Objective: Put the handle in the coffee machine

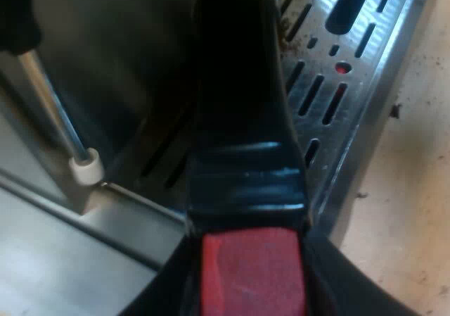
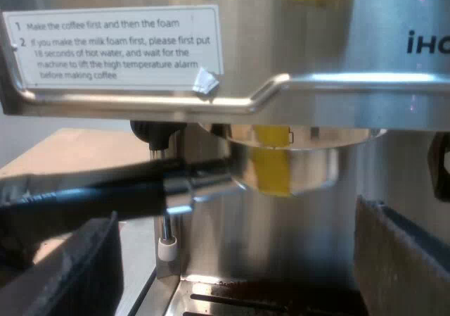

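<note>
At the front of the espresso machine [image 2: 316, 48], found metal holder [image 2: 288, 165] held up into the socket, handle [image 1: 242, 119] jutting above the drip tray [image 1: 351, 70]. Noted left claw [image 1: 249, 295] clamped by the red end [image 1: 249, 260], likely for a locking twist. Noted right claw [image 2: 232, 260] spread wide, empty.

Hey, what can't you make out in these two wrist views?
Right wrist view: the machine's rim covers the top of the holder, so locking is unclear.
Left wrist view: the top edge cuts off the holder's bowl.
Right wrist view: the edge cuts off the drip tray.
</note>
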